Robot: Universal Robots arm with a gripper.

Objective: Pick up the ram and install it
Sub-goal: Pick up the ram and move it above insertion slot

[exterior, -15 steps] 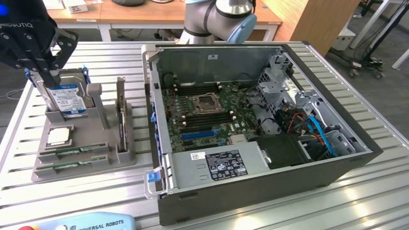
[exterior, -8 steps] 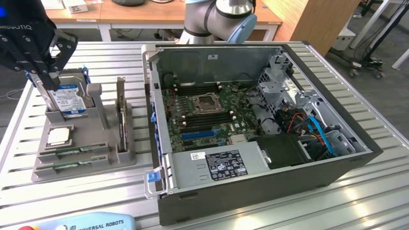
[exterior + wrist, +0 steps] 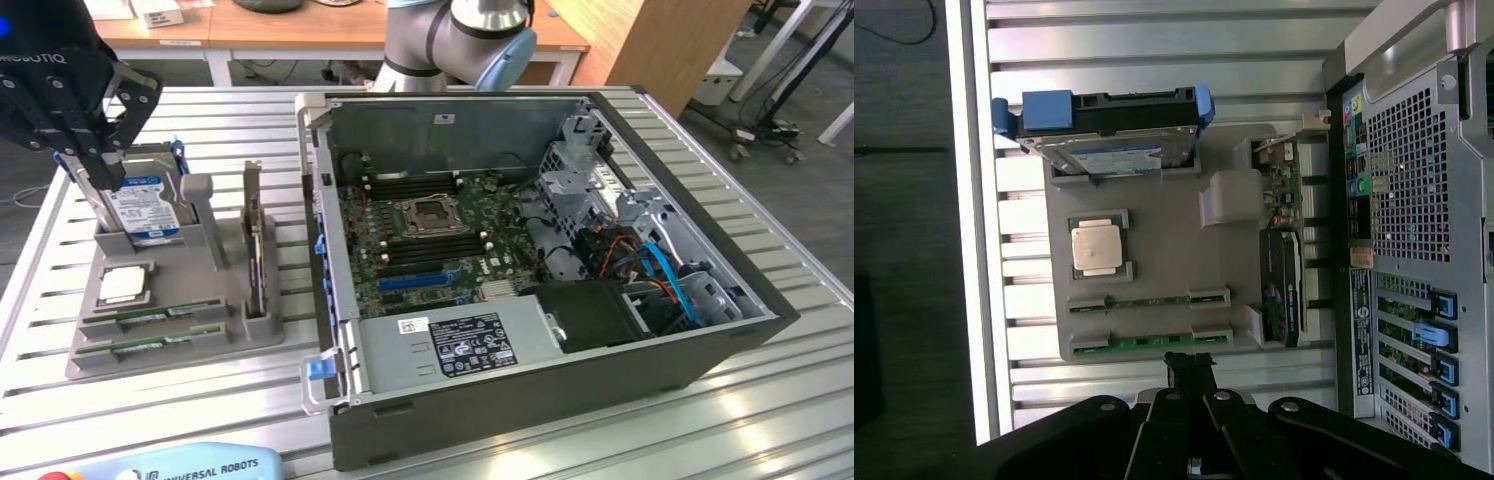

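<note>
Two ram sticks point(image 3: 147, 315) lie in slots at the near end of a grey holder tray point(image 3: 214, 300) on the exterior view's left. In the wrist view they show as thin green strips point(image 3: 1149, 340), one beside the other. My black gripper point(image 3: 102, 168) hangs high above the near end of the tray, by the ram sticks. Its fingers are shut with nothing between them. In the wrist view the gripper point(image 3: 1191, 362) points down just past the tray's edge, close to the nearer ram stick and well above it.
The tray also holds a blue-labelled hard drive point(image 3: 140, 210), a square silver processor point(image 3: 123, 285) and an upright expansion card point(image 3: 254, 240). An open computer case point(image 3: 747, 300) with its motherboard point(image 3: 414, 240) stands on the exterior view's right. A teach pendant point(image 3: 174, 465) lies at the table's near edge.
</note>
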